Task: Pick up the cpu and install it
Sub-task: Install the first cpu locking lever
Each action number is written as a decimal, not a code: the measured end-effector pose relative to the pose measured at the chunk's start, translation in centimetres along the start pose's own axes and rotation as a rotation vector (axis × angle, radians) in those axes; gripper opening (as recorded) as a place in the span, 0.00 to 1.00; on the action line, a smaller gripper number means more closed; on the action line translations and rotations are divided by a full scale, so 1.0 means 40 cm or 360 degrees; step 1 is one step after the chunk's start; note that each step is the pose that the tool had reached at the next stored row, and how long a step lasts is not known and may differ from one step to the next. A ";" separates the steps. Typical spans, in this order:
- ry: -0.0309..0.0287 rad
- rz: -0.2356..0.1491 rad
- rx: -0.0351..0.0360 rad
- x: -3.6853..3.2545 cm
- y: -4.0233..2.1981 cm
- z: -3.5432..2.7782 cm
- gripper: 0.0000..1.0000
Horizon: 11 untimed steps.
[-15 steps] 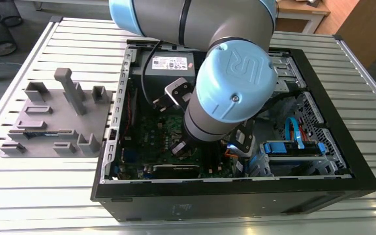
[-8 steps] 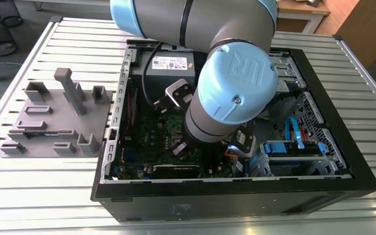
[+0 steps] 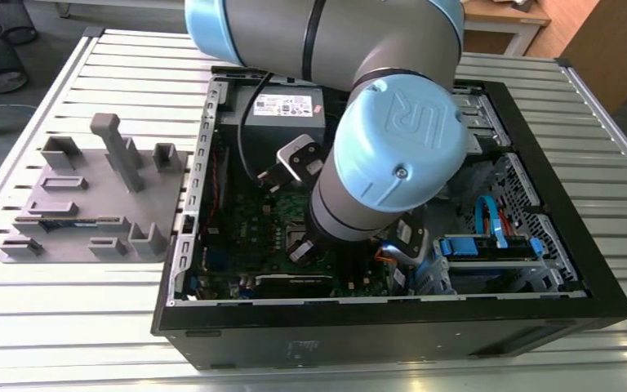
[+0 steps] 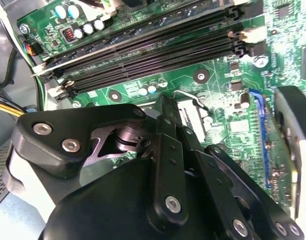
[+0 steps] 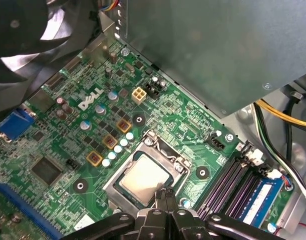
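The cpu (image 5: 141, 178), a small square chip with a silvery top, lies flat in its socket on the green motherboard (image 5: 67, 150), inside the open metal socket frame (image 5: 158, 141). In the first wrist view my gripper (image 5: 165, 196) hangs right at the chip's near edge, its two black fingers pressed together with nothing between them. The second wrist view looks over the gripper's black linkages, and the fingertips (image 4: 165, 112) meet just over the socket's wire lever (image 4: 190, 96). In the exterior view my arm's wrist (image 3: 384, 163) reaches down into the computer case (image 3: 401, 314).
The grey power supply box (image 5: 218, 50) overhangs the board close to the socket. Black memory slots (image 5: 225, 182) run beside it, and a fan (image 5: 37, 45) stands at the other end. Cables (image 5: 278, 112) trail along the case wall. A grey fixture (image 3: 95, 204) sits on the slatted table beside the case.
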<state>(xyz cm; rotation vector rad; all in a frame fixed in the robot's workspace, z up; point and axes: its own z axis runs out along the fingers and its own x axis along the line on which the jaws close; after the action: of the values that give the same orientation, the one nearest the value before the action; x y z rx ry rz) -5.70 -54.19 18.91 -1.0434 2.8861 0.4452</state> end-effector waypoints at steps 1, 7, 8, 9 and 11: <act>0.00008 -0.0003 0.0000 0.001 -0.002 0.000 0.11; 0.00077 -0.0028 -0.0004 0.002 -0.009 0.001 0.11; 0.00093 -0.0033 -0.0005 0.001 -0.010 0.002 0.11; 0.00108 -0.0039 -0.0005 0.000 -0.012 0.002 0.11; 0.00131 -0.0048 -0.0007 -0.001 -0.013 0.003 0.11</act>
<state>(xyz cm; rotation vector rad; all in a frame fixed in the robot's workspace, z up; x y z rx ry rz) -5.35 -54.50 18.68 -1.0907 2.8734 0.4465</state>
